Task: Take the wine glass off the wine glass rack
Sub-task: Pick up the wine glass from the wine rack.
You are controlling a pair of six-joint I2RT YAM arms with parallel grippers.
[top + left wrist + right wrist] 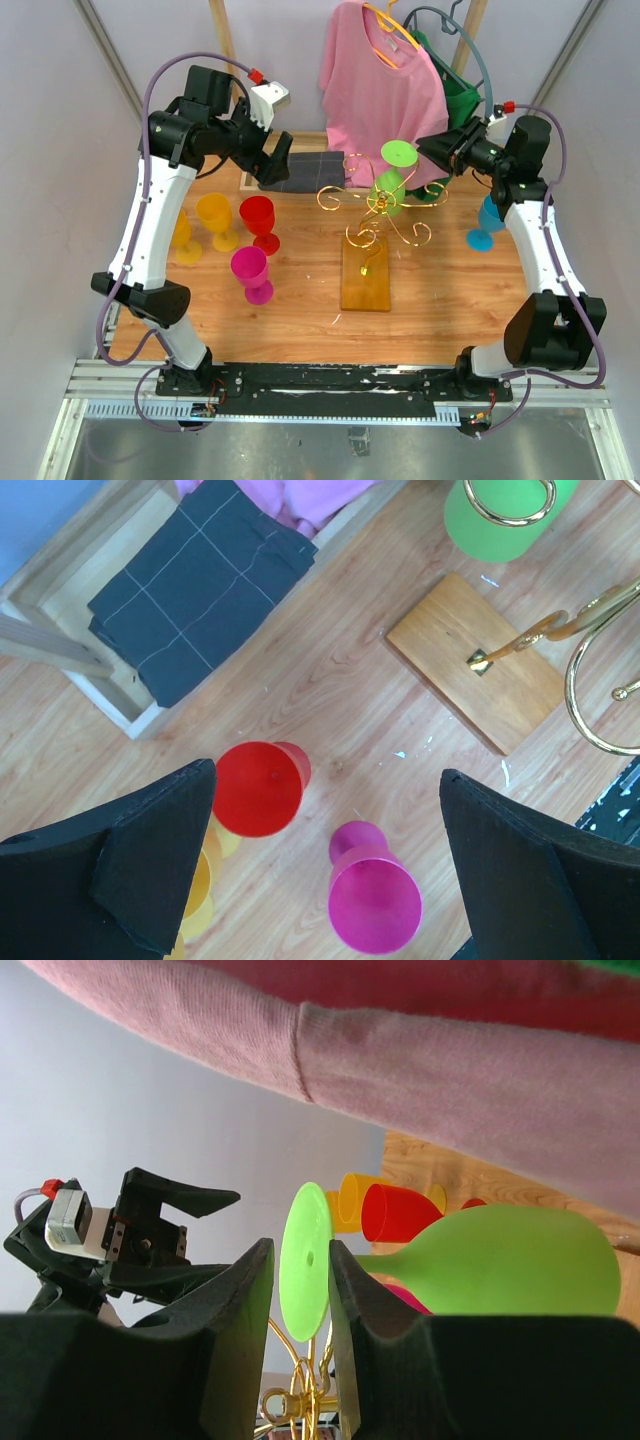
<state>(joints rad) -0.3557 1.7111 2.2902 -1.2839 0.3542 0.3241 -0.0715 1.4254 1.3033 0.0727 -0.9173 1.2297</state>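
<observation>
— Wood table (pixel 300 290), pale walls, pink shirt (pixel 375 90) hung at back. Whereabouts of wine glass (pixel 388 188)?
— Green, hung upside down on wire rack (pixel 366 272) mid-table, foot up. Stem prob. caught in a curl, so likely needs sliding out sideways, not pulling down.
— And right gripper (pixel 432 150)?
— Level w/ foot, fingers slightly apart, disc edge-on in line w/ gap; not clamped. Over red cup (pixel 258 788), left gripper (pixel 328 772) wide apart, holding nothing.
— Room?
— Tight: shirt just behind, gold curls either side. More toward near edge.
</observation>
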